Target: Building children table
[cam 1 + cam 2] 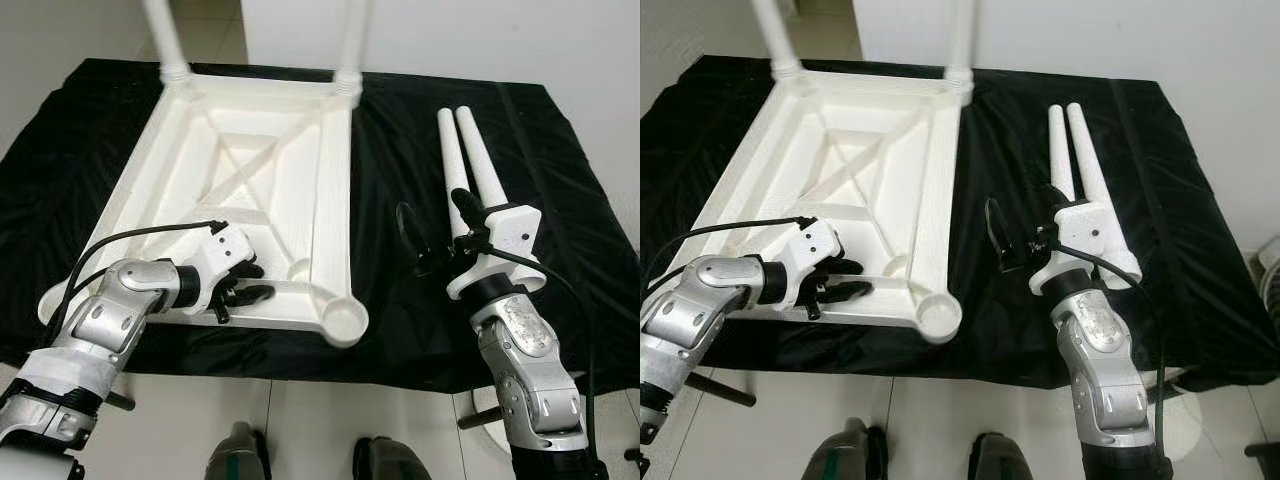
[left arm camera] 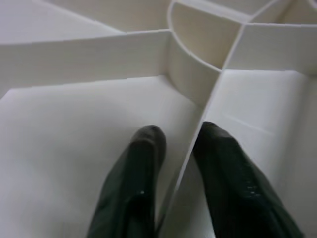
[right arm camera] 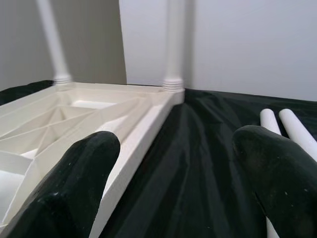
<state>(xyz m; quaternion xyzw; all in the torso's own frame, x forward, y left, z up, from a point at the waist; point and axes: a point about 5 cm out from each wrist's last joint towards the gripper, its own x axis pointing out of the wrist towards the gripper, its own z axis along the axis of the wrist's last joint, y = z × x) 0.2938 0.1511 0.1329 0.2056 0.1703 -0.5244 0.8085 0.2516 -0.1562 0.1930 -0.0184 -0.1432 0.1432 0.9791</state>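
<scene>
- Left claw (image 1: 245, 283) is reaching into the near edge of the upturned tabletop (image 1: 240, 170), fingers lying across the near rail.
- In the left wrist view its fingertips (image 2: 146, 144) are straddling a thin upright rib (image 2: 198, 129) of the tabletop, one finger on each side. It is clenched on that rib or very close to it; contact is hard to confirm.
- Just beyond the fingers in that view, a curved wall (image 2: 193, 64) of a round socket is showing.
- Right claw (image 1: 432, 228) is hovering above the black cloth (image 1: 400, 150), released, fingers spread wide and gripping nothing.
- In the right wrist view its two fingers (image 3: 74, 183) are framing the cloth gap between the tabletop and the loose legs (image 3: 292, 129).
- The tabletop is lying underside up on the left half of the counter, ribs and diagonal braces facing up.
- Two legs are already standing in the far corner sockets: far left leg (image 1: 165, 35) and far right leg (image 1: 352, 40), both upright.
- The near right corner socket (image 1: 343, 320) is sitting open, slightly inside the counter's near edge. The near left corner is hiding behind the left arm (image 1: 120, 310).
- Two loose white legs (image 1: 468, 165) are lying side by side on the cloth right of the tabletop, a narrow gap between them, running away from the robot. The right wrist housing (image 1: 505, 245) is covering their near ends.
- The cloth is draping over the whole counter; light floor tiles (image 1: 300, 420) are showing below.
</scene>
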